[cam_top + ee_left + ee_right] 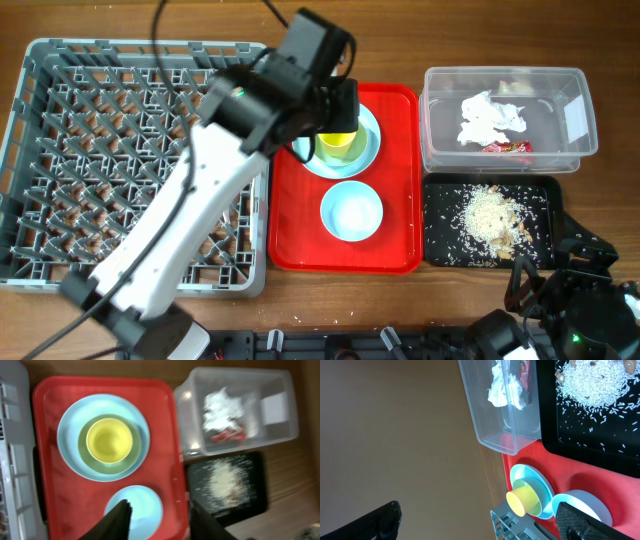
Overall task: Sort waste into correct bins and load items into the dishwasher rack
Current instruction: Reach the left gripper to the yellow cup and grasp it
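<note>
since the crumpled napkin [488, 117] and the foil wrapper [508, 147] lie in the clear tub [436, 150] and the rice scraps [492, 215] are spread on the black tray [440, 250], you can judge the sorting done and the loading as the step in hand. that is likely why your left gripper [162, 521] hangs over the red tray [295, 225], where the dishes stand: its fingers are spread apart and hold nothing, with the stacked dishes just under them. your right gripper [480, 522] sits off to the right beside the black tray, likewise spread wide and empty, out of the way. the overhead view hides much of the stack behind the left arm; the left wrist view shows it whole, the yellow-green cup [109, 440] nested in the second bowl [87, 460], that bowl centred on the plate [70, 420]. the right wrist view adds the side: the cup's wall rises clear of the bowl's rim. only the overhead view shows the whole rack [100, 150], and no blue or yellow dish is in it, so none of the loading looks done. you cannot find the spoon or fork in any view.
</note>
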